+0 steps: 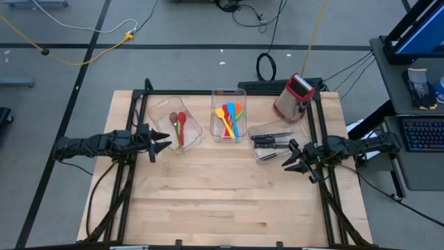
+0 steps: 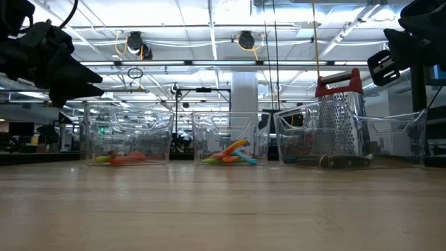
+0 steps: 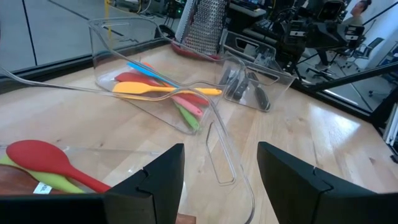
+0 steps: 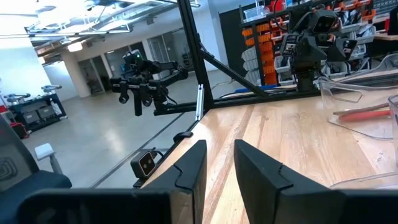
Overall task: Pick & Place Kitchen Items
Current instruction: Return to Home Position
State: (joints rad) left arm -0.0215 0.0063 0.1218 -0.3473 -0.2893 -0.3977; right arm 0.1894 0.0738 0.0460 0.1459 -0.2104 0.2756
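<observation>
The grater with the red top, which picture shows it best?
The low view: the grater stands side-on, red handle and holed metal plain, behind a clear bin. The high view shows it small, from above. The left wrist view catches only its metal body, top cut off. The right wrist view misses it.

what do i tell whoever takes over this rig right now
Left gripper: empty, jaws open, beside the left bin.
Right gripper: empty, jaws mostly shut, by the right bin.
Spoons in left bin, spatulas in middle bin, knives in right bin.
Done: every utensil in view sits in a bin.
Left: probably only parking the arms.
</observation>
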